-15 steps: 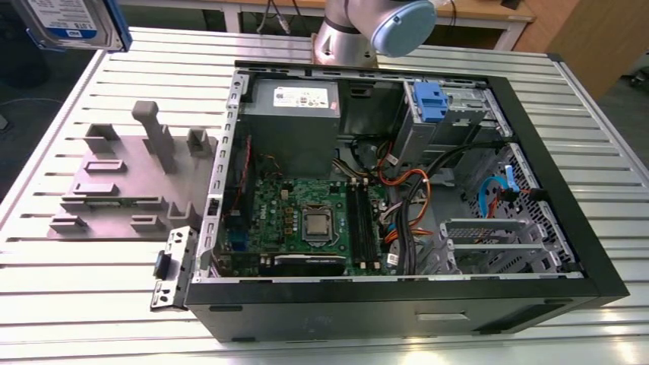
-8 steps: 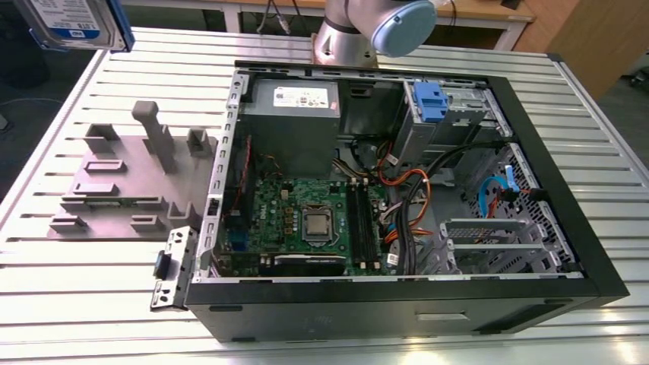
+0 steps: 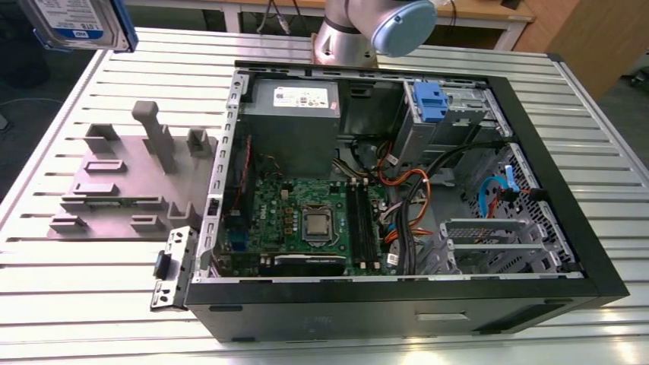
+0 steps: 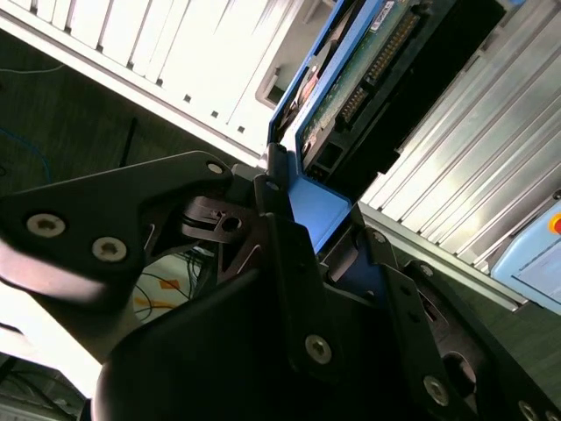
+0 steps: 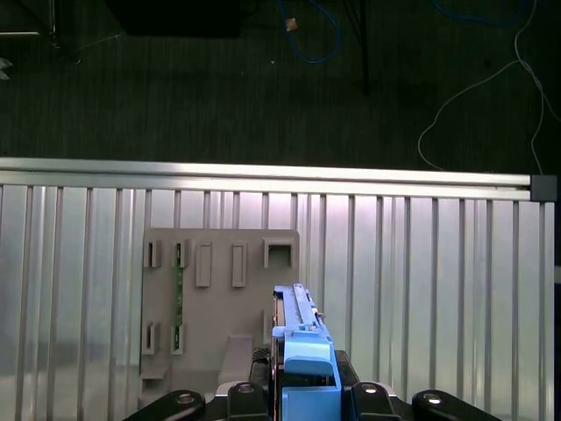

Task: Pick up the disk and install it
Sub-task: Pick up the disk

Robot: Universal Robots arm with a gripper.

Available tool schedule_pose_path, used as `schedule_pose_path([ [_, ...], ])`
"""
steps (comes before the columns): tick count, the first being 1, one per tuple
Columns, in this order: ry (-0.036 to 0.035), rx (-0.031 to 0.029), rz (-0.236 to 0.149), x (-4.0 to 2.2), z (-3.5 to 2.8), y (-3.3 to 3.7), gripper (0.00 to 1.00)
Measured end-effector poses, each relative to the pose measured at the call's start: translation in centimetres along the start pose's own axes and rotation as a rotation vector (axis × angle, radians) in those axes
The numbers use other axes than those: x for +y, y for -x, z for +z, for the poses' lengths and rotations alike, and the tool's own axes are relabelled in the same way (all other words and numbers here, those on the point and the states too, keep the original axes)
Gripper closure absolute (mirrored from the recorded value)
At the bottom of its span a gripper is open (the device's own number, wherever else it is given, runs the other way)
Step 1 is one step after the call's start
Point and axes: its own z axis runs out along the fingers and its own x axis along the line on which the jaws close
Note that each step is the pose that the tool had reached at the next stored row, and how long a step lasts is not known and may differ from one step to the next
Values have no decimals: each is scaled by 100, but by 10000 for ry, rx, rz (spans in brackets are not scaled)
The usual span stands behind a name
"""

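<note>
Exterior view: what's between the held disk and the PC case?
Just bare slatted table, in the exterior view. The disk hangs at that view's upper left; the grey fixture lies lower, beside the case.

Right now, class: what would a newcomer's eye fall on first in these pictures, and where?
The open black metal computer case lies on its side on the ribbed silver table, its green circuit board exposed. At the exterior view's upper left, the flat silver hard disk with a blue plastic frame hangs in the air, clamped in the black pincer.
</note>
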Motion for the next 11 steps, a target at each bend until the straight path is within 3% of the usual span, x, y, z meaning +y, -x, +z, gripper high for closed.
schedule_pose_path([
  [11,0,0,-1,-51,-1,-1,63],
])
